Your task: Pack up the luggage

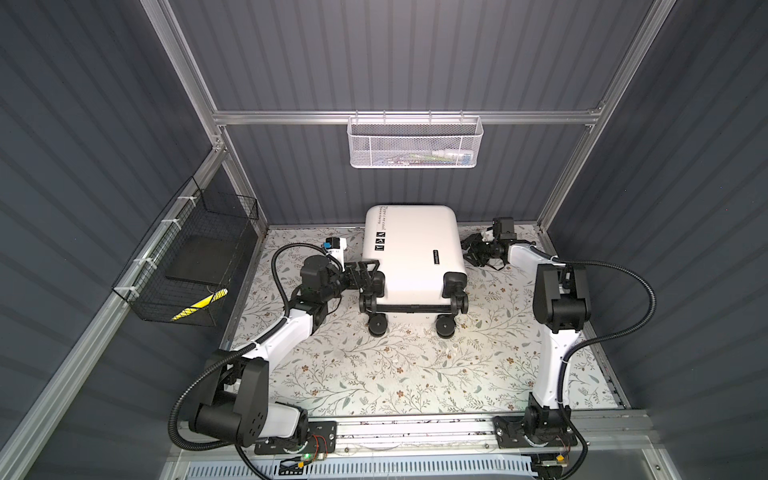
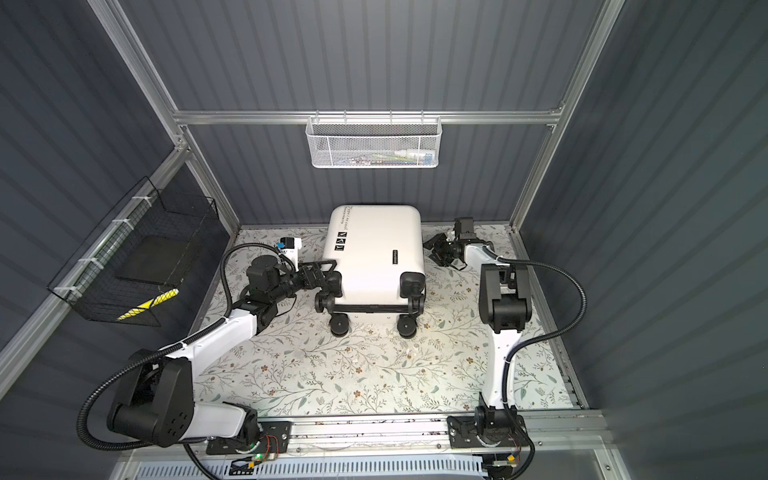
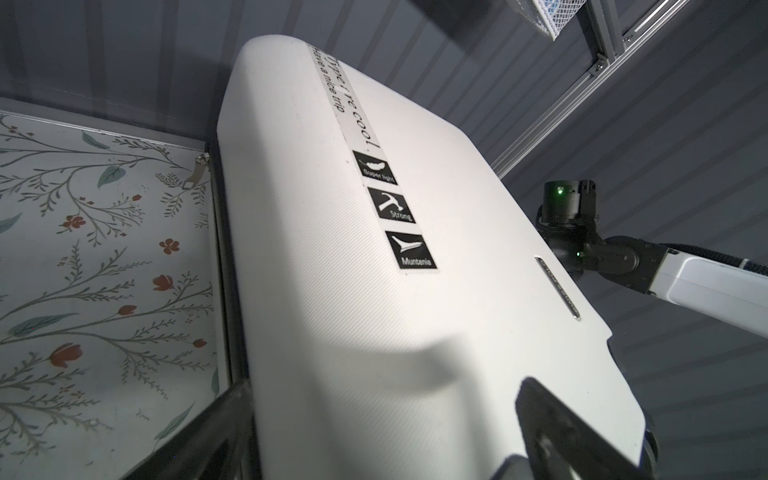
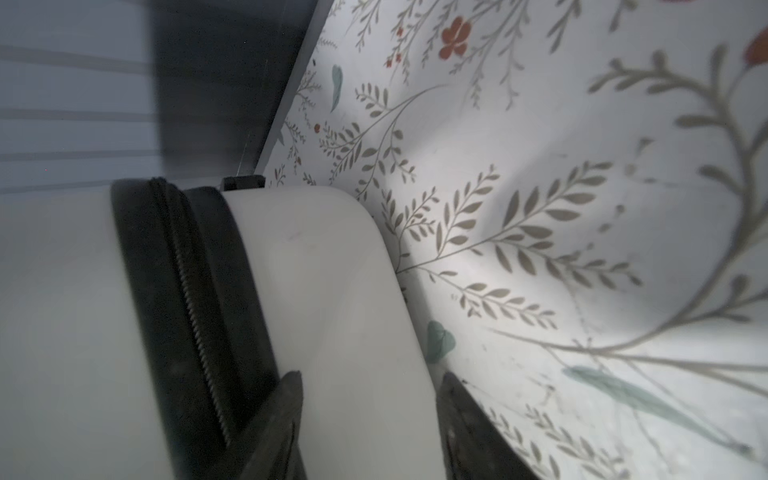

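Note:
The luggage (image 1: 411,253) (image 2: 374,253) is a small white hard-shell suitcase lying flat and closed on the floral table (image 1: 395,374), with its black wheels (image 1: 377,326) toward the front. My left gripper (image 1: 368,270) (image 2: 328,268) (image 3: 386,386) stands wide open astride the case's left front corner, and the upper shell (image 3: 374,291) fills the gap between its jaws. My right gripper (image 1: 471,253) (image 2: 436,249) (image 4: 372,376) is open at the case's right side. Its fingers flank the lower shell (image 4: 332,291), one by the black zipper (image 4: 191,311) and one by the tabletop.
A white mesh basket (image 1: 413,141) holding small items hangs on the back rail. A black wire basket (image 1: 187,266) on the left wall holds a flat black thing and a yellow-striped item. The back wall stands close behind the case. A zipper pull (image 3: 195,174) lies at the case's left edge.

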`<action>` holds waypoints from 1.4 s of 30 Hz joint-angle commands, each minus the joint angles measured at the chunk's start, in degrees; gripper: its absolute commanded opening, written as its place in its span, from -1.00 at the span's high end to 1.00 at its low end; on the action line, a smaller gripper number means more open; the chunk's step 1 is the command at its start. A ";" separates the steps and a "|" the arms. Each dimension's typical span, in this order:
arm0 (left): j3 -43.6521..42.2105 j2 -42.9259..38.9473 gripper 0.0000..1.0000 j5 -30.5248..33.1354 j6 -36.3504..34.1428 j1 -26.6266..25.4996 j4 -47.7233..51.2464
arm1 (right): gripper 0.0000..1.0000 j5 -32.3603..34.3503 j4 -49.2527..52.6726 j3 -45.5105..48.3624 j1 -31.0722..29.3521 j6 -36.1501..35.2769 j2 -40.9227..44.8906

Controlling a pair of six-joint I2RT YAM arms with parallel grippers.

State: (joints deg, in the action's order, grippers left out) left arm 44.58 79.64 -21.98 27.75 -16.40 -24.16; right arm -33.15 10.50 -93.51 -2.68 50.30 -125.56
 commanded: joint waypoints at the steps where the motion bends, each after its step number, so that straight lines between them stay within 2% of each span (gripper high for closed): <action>1: -0.98 -0.89 -0.99 0.62 0.81 0.55 -0.97 | -0.27 -2.73 3.51 -0.02 0.06 -2.87 4.69; 5: -1.75 -3.08 -1.00 1.32 1.58 0.57 -0.91 | -0.51 -1.67 4.62 5.66 2.47 -4.69 12.64; 8: -2.36 -5.62 -0.99 2.73 2.23 0.56 -0.57 | -0.62 -0.12 7.30 9.01 3.55 -7.30 18.99; 9: -2.56 -6.56 -0.99 5.14 2.53 0.50 -0.37 | -0.63 0.54 8.05 10.36 3.81 -8.26 21.10; 18: -2.99 -10.39 -0.99 12.64 4.15 0.55 6.05 | -0.73 5.51 8.75 26.91 3.52 -11.91 41.43; 22: -3.45 -12.26 -1.00 15.30 6.92 0.52 6.50 | -0.76 10.04 10.16 33.91 0.67 -14.65 49.90; 27: -4.82 -14.51 -1.00 20.41 14.86 0.50 5.48 | -0.81 18.20 11.47 41.87 -4.56 -17.01 61.83; 30: -5.06 -15.30 -0.99 23.41 16.53 0.50 6.94 | -0.83 22.28 14.25 44.94 -8.17 -17.78 68.57; 36: -5.61 -18.54 -1.00 26.84 13.86 0.52 11.02 | -0.98 25.79 15.49 49.79 -12.67 -20.39 76.51; 42: -3.79 -21.87 -1.00 24.78 4.64 0.55 17.79 | -0.98 23.85 13.85 52.97 -13.96 -25.10 78.59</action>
State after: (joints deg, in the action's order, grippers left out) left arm 39.48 59.35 3.03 38.37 -16.38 -11.53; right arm -9.80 24.51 -41.60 -15.92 28.80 -48.07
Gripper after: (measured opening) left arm 0.997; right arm 0.989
